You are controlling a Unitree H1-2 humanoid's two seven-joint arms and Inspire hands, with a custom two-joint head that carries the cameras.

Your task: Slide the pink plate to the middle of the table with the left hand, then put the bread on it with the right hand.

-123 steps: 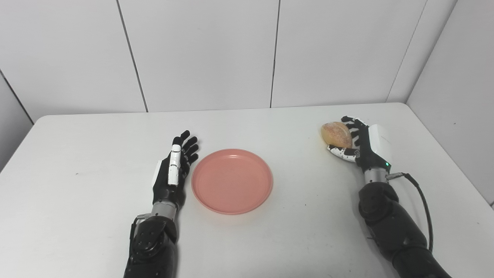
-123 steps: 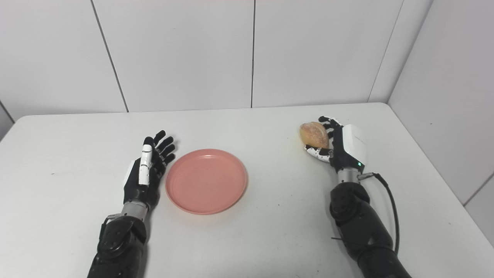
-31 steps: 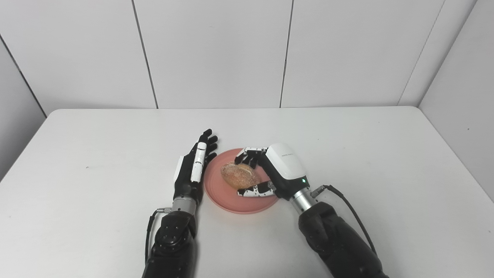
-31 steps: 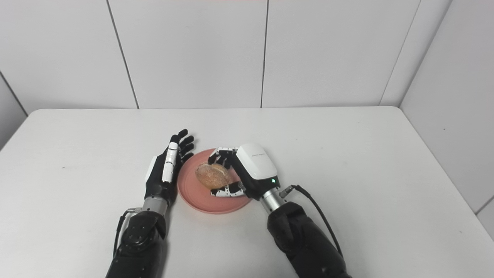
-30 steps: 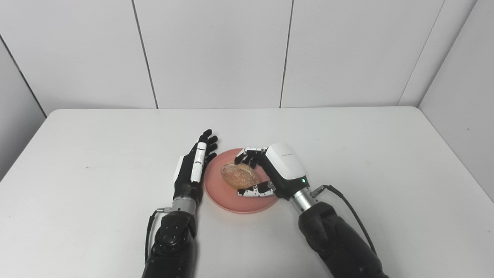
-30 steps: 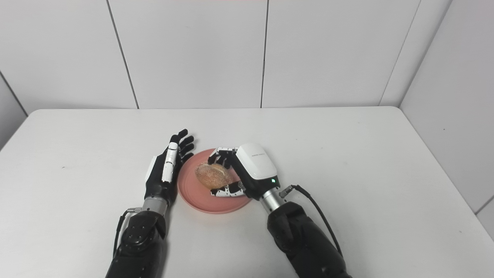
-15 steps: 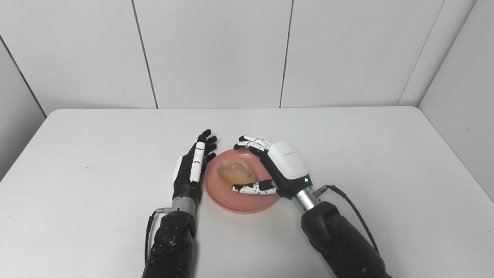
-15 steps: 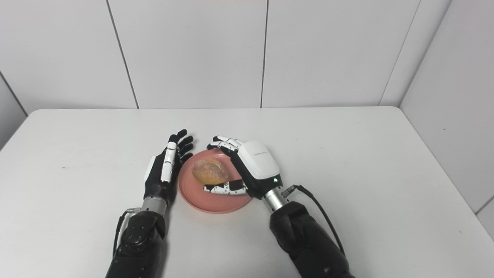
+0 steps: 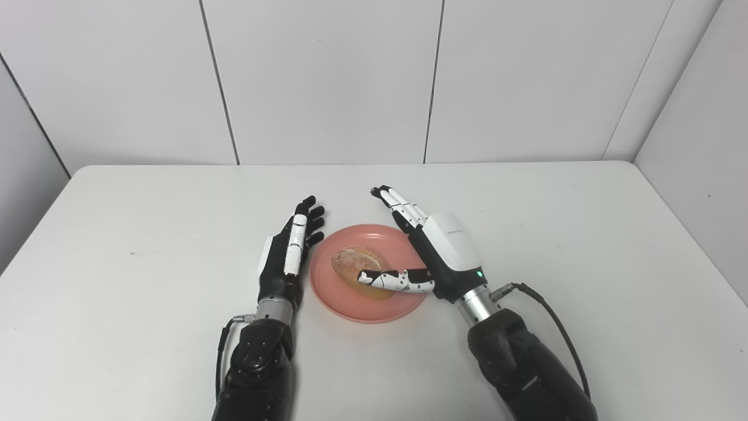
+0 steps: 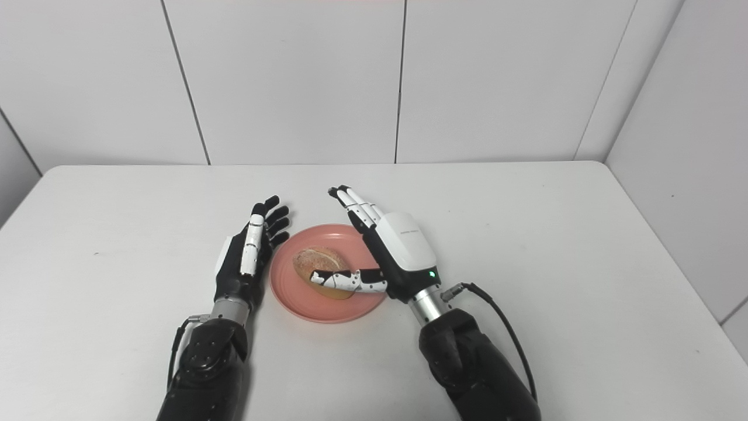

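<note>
Bread (image 9: 355, 263) on pink plate (image 9: 374, 310), both views

- We see the plate (image 9: 374, 304) lying near the middle of the table (image 9: 117, 304), a little toward its near edge.
- The bread (image 9: 350, 261) lies on the plate, in its left half.
- Our left hand (image 9: 287, 257) stands just left of the plate's rim.
- Our right hand (image 9: 435, 251) stands at the plate's right side, its thumb reaching left across the bread's near side, its fingers (image 9: 392, 200) pointing past the far rim.

Lab: bare white-panelled walls (image 9: 327, 82)
</note>
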